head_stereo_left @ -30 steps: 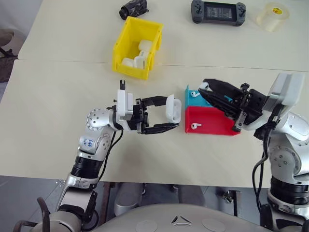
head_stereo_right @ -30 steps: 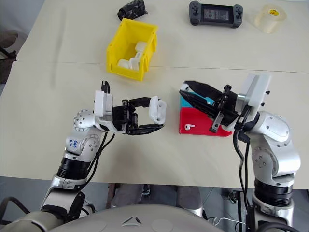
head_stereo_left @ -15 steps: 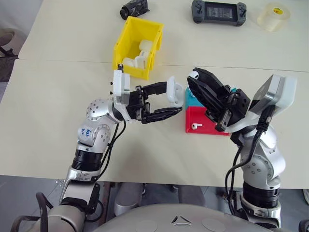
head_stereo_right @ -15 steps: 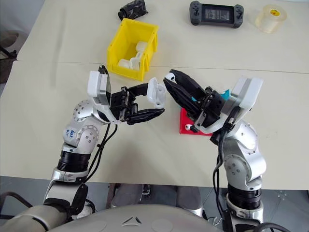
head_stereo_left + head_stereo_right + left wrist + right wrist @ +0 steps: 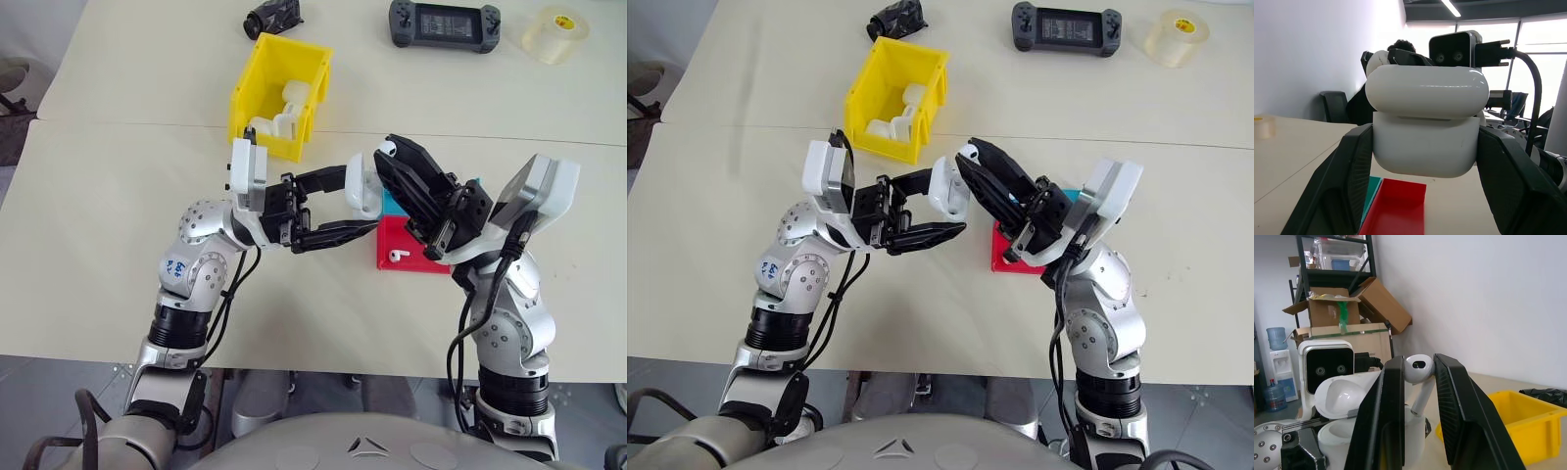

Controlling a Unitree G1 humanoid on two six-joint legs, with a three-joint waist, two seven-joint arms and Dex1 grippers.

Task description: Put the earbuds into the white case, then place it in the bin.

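Your left gripper, mid-frame, is clamping the small glossy white rounded case, lid flipped up. Your right gripper is pinching one tiny white stemmed earbud just beside it; keep lowering stem-first into the well, releasing only once seated. Upper left, the bright yellow plastic bin is waiting.

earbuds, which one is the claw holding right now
The earbud pinched between the right claw fingers, raised beside the open white case in the left claw. The other earbud lies loose in the red tray.
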